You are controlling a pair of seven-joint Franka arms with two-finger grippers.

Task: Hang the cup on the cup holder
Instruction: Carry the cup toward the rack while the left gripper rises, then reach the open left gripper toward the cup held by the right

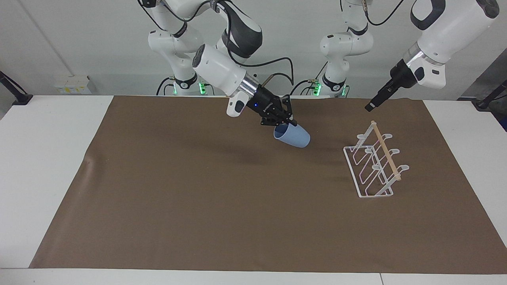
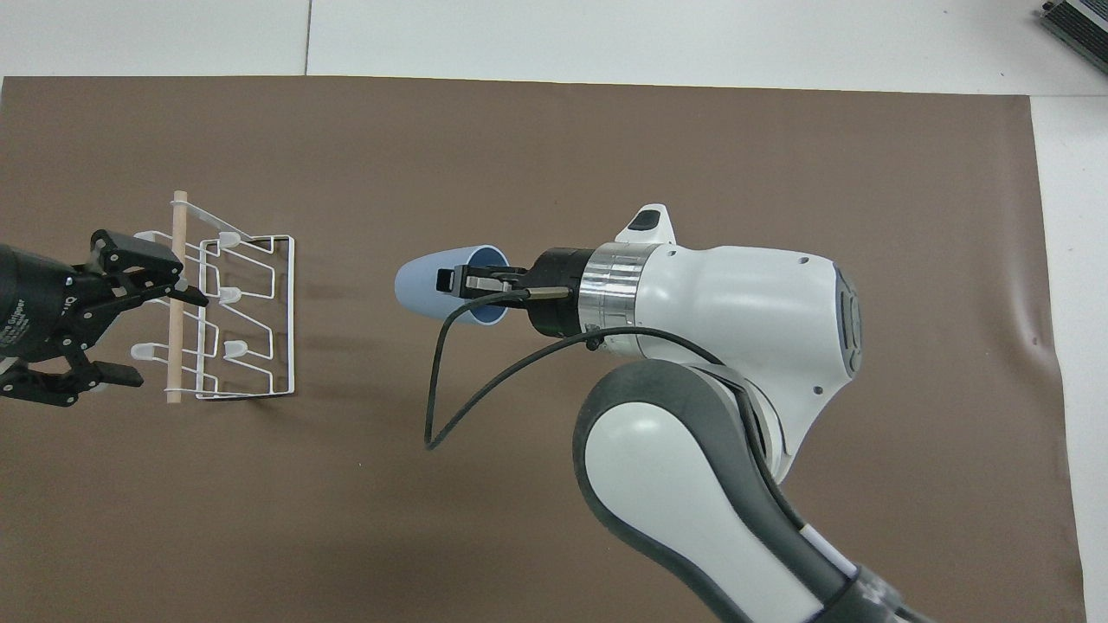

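The light blue cup [image 1: 295, 137] [image 2: 424, 284] hangs in the air over the middle of the brown mat. It lies almost on its side, base pointing at the cup holder. My right gripper [image 1: 283, 123] [image 2: 465, 281] is shut on its rim, one finger inside the mouth. The white wire cup holder [image 1: 386, 156] [image 2: 176, 346] stands on the mat toward the left arm's end, its wooden dowel on top. My left gripper [image 1: 373, 105] [image 2: 164, 337] hangs open above the holder, touching nothing.
A brown mat [image 1: 158, 198] covers most of the white table [image 1: 47, 158]. The right arm's cable [image 2: 450, 381] loops below its wrist. A grey device [image 2: 1075, 22] sits at a table corner farthest from the robots.
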